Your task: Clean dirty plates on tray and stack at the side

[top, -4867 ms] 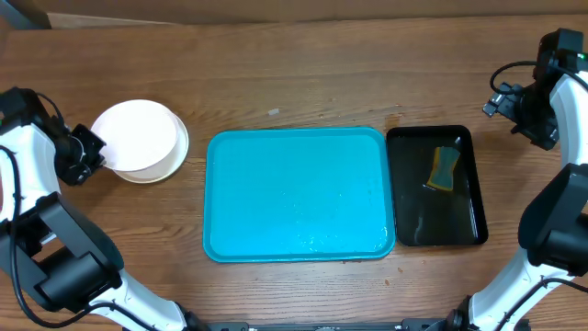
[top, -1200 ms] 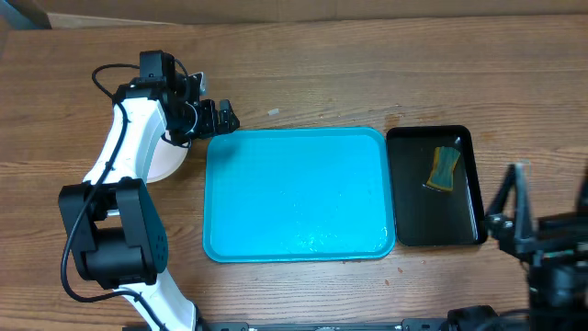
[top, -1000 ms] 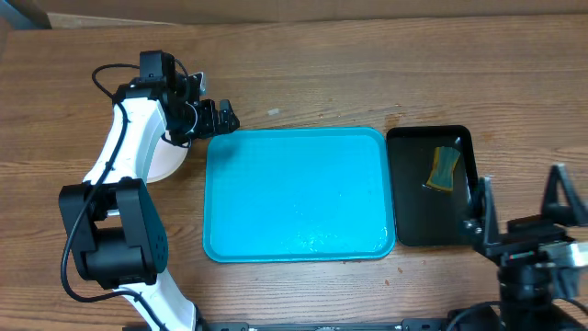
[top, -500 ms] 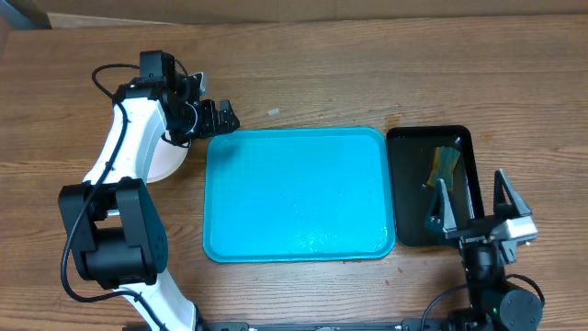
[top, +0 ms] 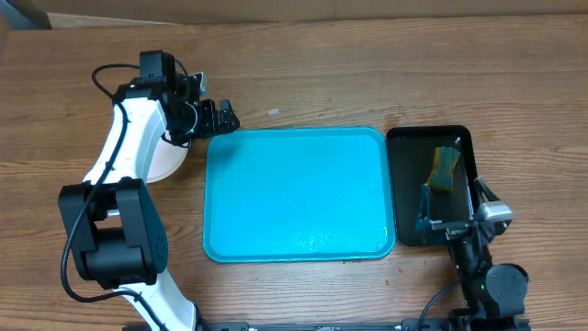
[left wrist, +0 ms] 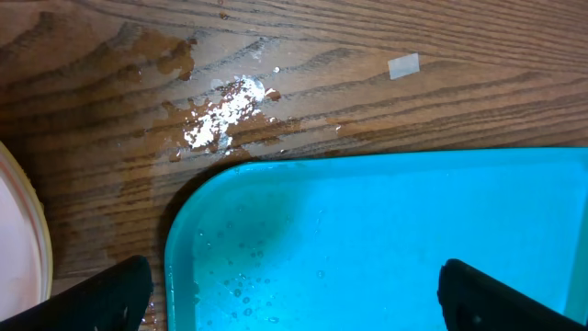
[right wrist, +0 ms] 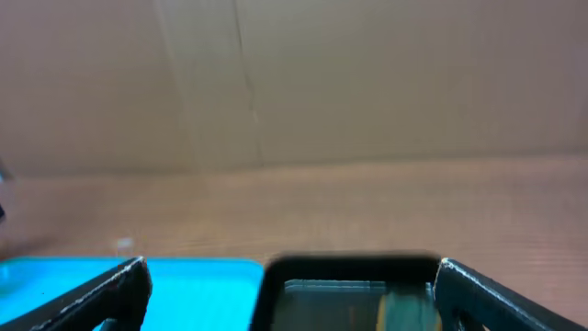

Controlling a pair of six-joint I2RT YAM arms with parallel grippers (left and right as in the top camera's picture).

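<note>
Looking at the plates [top: 167,164], you saw them stacked on the table just left of the tray [top: 294,198], half hidden under the left arm [top: 124,147]. Your right gripper [top: 453,210] had swung in from the far corner, spread wide above the black tray [top: 409,175] near the sponge [top: 445,168]. The left gripper [top: 220,118] hung agape over the tray's far left corner.

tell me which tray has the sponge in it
The smaller black tray, on the right: the yellow-green sponge lies at its far end. The large turquoise tray beside it has none.
</note>
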